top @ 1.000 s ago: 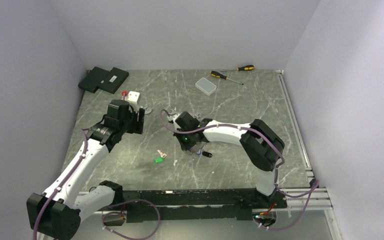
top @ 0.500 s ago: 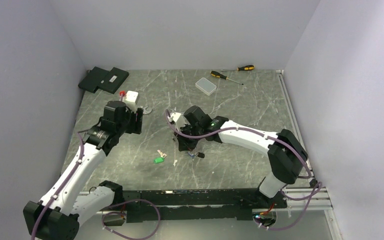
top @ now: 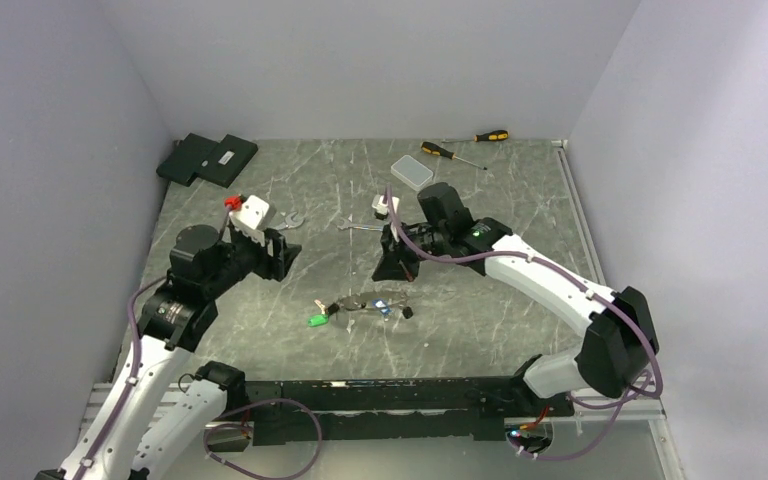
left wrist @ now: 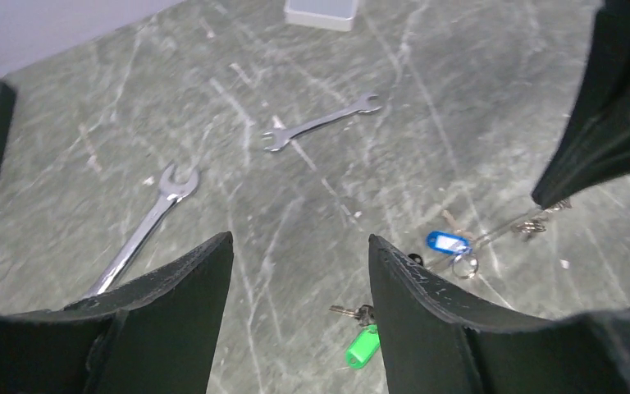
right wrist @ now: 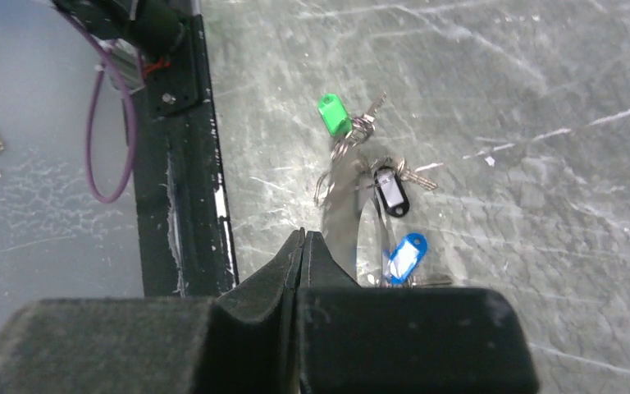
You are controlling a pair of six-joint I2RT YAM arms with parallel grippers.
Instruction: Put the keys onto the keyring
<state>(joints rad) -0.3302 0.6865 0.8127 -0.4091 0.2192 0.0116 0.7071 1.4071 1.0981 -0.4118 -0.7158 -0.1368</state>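
Keys [right wrist: 359, 125] lie on the table [top: 520, 190], strung out in a short row along the keyring [right wrist: 340, 217], which is moving fast and blurred to a grey streak among them. A green tag [right wrist: 334, 115] sits at the keyring's left end as the top view shows it. A black tag [right wrist: 391, 194] and a blue tag [right wrist: 406, 250] lie close together near its right end. The tags touch the streak or lie just beside it, and the pictures do not show whether any key is threaded onto it.

The right gripper [right wrist: 303, 236] hangs above the keyring, just behind it, with its fingers pressed together. In the left wrist view the streak seems to reach up to the fingertips. In the right wrist view it passes under them, so I cannot tell whether the keyring is pinched.

The left gripper [left wrist: 299, 242] hovers well to the left of the keyring, with its fingers spread and nothing between them.

2 silver spanners [left wrist: 135, 238] [left wrist: 320, 127] lie flat behind the keyring, apart from each other. A clear plastic box [top: 412, 172] rests farther back, beyond the right gripper, and 2 screwdrivers [top: 450, 153] [top: 490, 135] lie past that near the back wall.
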